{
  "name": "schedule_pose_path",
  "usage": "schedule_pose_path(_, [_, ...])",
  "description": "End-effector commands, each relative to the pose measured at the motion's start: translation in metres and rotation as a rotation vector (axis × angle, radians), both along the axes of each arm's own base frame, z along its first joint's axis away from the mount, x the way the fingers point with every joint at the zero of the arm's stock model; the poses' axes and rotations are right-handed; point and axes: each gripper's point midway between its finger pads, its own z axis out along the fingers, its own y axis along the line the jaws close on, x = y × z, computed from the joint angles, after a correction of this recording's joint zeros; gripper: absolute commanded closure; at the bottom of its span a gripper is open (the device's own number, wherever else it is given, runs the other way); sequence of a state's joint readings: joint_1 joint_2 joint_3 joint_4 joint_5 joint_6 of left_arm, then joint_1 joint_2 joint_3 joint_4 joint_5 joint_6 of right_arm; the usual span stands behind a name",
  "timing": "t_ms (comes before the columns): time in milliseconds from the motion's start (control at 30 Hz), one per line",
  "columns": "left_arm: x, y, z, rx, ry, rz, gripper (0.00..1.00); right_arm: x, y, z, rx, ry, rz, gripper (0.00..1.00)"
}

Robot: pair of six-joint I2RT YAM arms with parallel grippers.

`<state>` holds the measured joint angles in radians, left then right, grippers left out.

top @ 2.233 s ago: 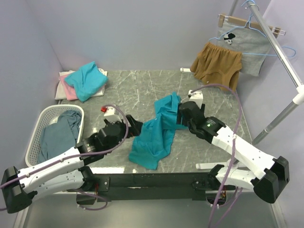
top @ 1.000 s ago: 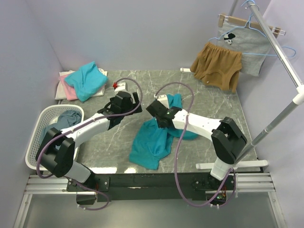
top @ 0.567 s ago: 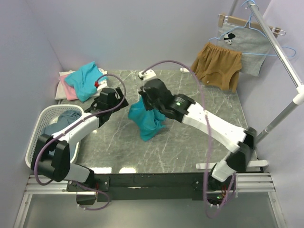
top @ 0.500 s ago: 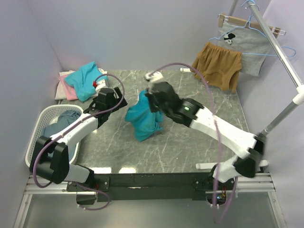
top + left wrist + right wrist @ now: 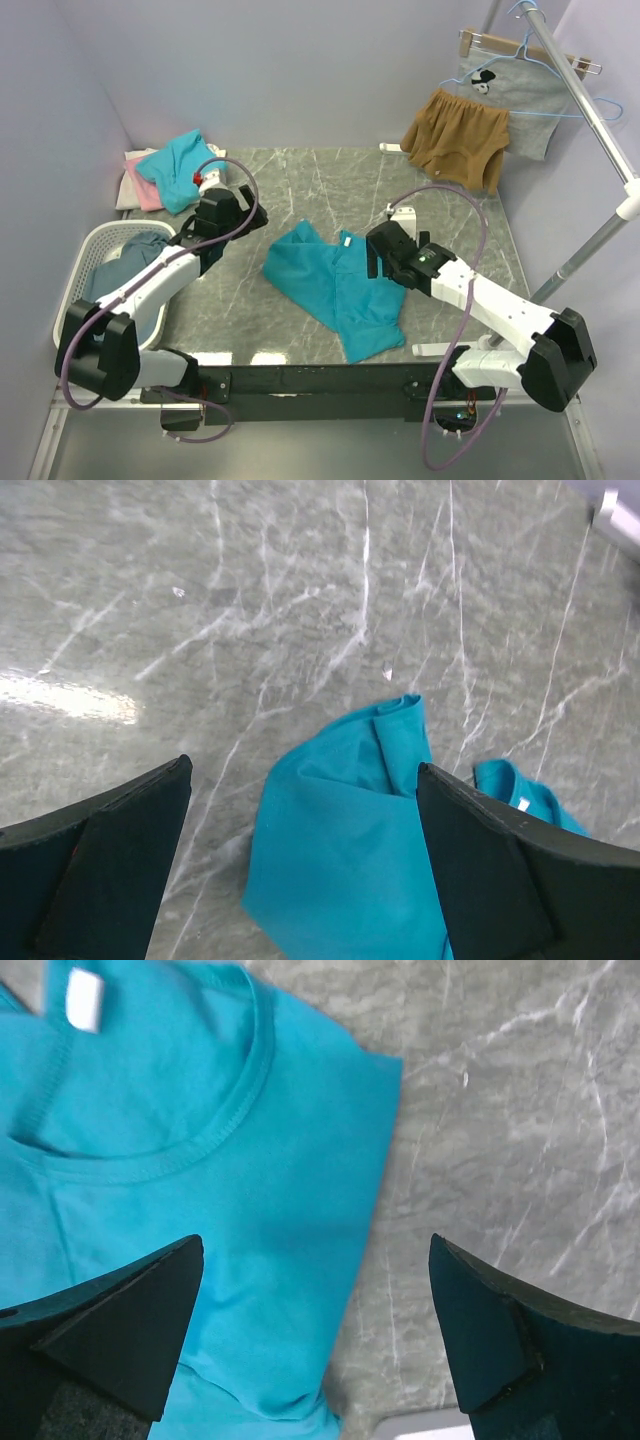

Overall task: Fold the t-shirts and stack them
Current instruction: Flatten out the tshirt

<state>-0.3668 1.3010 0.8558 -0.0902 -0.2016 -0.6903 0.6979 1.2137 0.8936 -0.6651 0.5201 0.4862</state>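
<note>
A teal t-shirt [image 5: 335, 290] lies spread on the marble table [image 5: 300, 190], collar and white label toward the back. My right gripper [image 5: 376, 260] hovers open over its right shoulder edge; in the right wrist view the collar [image 5: 200, 1130] and shirt edge show between the wide-apart fingers [image 5: 100, 1340], with nothing held. My left gripper [image 5: 238, 222] stands open just left of the shirt; in the left wrist view a folded sleeve corner of that t-shirt [image 5: 340, 850] lies below its gripper [image 5: 300, 880]. More t-shirts [image 5: 180, 165], teal on pink and white, are stacked at the back left.
A white basket [image 5: 70, 290] at the left holds a slate-blue garment [image 5: 125, 280]. Tan-brown shorts [image 5: 455, 135] and a grey printed garment [image 5: 510, 90] hang from a rack [image 5: 590, 110] at the back right. Purple cables loop over both arms.
The right gripper lifted the bunched teal shirt toward the back left, then swung it out flat on the table and let go, ending open. The left arm moved toward the back left.
</note>
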Motion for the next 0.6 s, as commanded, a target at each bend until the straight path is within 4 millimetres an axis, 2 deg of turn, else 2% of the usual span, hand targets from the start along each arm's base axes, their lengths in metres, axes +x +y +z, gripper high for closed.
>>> schedule_pose_path(0, [0.011, -0.016, -0.003, -0.002, -0.014, -0.091, 0.01, 0.019, 0.014, 0.041, 0.127, -0.158, -0.027, 0.0])
schedule_pose_path(67, [0.014, -0.028, -0.003, -0.009, -0.017, -0.16, 0.01, 0.023, 0.02, 0.041, 0.127, -0.154, -0.002, 0.0])
schedule_pose_path(133, [0.024, -0.038, -0.015, -0.005, 0.004, -0.2, 0.01, 0.031, 0.026, 0.038, 0.117, -0.151, 0.005, 0.0])
schedule_pose_path(167, [0.035, -0.045, -0.004, -0.014, -0.011, -0.215, 0.01, 0.034, 0.028, 0.036, 0.112, -0.146, 0.01, 0.0])
schedule_pose_path(200, [0.042, -0.051, -0.021, -0.005, 0.031, -0.231, 0.01, 0.038, 0.032, 0.034, 0.115, -0.145, 0.017, 0.0])
schedule_pose_path(233, [0.044, -0.053, -0.029, 0.003, 0.063, -0.249, 0.01, 0.043, 0.036, 0.028, 0.111, -0.131, 0.018, 0.0])
schedule_pose_path(267, [0.053, -0.061, -0.024, -0.002, 0.054, -0.269, 0.0, 0.046, 0.041, 0.025, 0.118, -0.117, 0.035, 0.0])
schedule_pose_path(300, [0.058, -0.063, -0.043, 0.008, 0.099, -0.268, 0.01, 0.052, 0.049, 0.026, 0.136, -0.129, 0.053, 0.0])
schedule_pose_path(333, [0.062, -0.064, -0.048, 0.015, 0.111, -0.267, 0.01, 0.058, 0.054, 0.019, 0.131, -0.113, 0.065, 0.0])
schedule_pose_path(367, [0.07, -0.067, -0.045, 0.013, 0.101, -0.275, 0.0, 0.061, 0.059, 0.017, 0.134, -0.103, 0.078, 0.0])
schedule_pose_path(400, [0.073, -0.071, -0.057, 0.015, 0.125, -0.286, 0.01, 0.067, 0.065, 0.017, 0.137, -0.105, 0.086, 0.0])
schedule_pose_path(467, [0.083, -0.079, -0.055, 0.001, 0.118, -0.305, 0.01, 0.079, 0.076, 0.011, 0.129, -0.088, 0.108, 0.0])
schedule_pose_path(500, [0.086, -0.081, -0.068, 0.002, 0.146, -0.314, 0.0, 0.083, 0.082, 0.009, 0.132, -0.081, 0.121, 0.0])
schedule_pose_path(567, [0.088, -0.091, -0.078, -0.018, 0.171, -0.35, 0.01, 0.094, 0.091, 0.002, 0.116, -0.056, 0.132, 0.0])
